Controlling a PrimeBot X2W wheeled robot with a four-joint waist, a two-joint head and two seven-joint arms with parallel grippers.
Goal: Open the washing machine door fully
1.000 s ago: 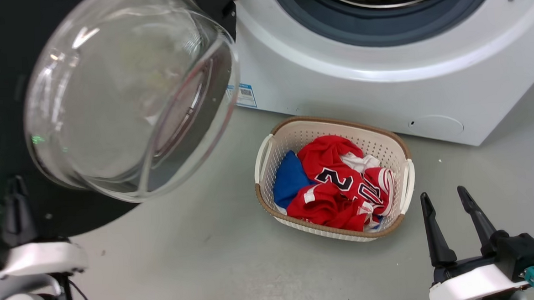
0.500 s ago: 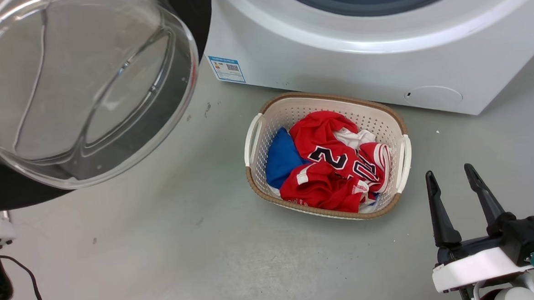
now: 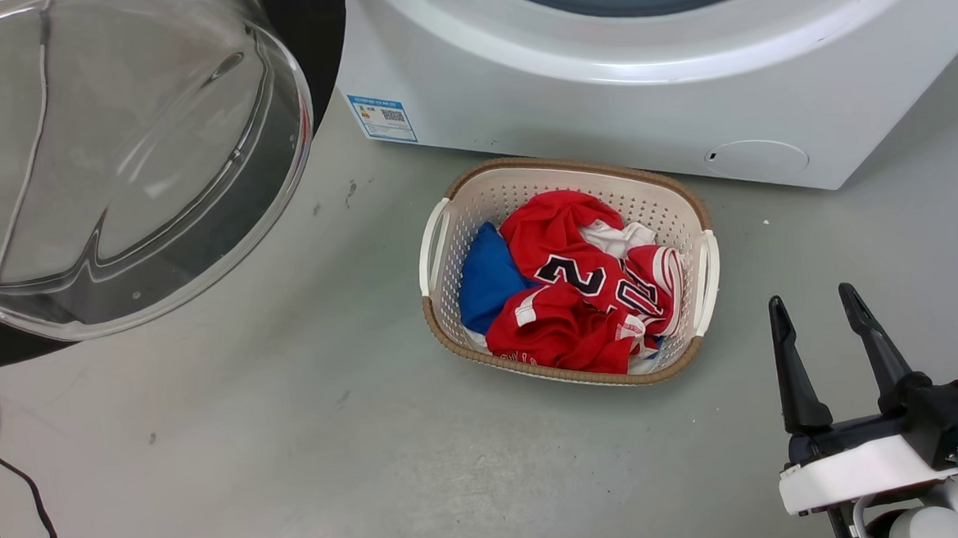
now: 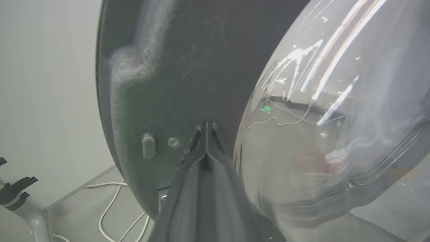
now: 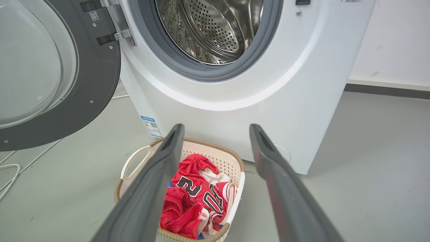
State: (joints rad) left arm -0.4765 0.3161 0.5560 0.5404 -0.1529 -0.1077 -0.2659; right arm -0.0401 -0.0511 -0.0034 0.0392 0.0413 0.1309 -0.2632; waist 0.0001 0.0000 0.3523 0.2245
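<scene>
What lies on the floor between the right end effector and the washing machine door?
In the head view, a laundry basket of red and blue clothes lies between the right end effector and the washing machine door; elsewhere bare grey floor.

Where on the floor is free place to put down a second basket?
Bare floor lies left of the basket, up to the open door. Also between basket and right gripper. Tight between basket and washing machine.
</scene>
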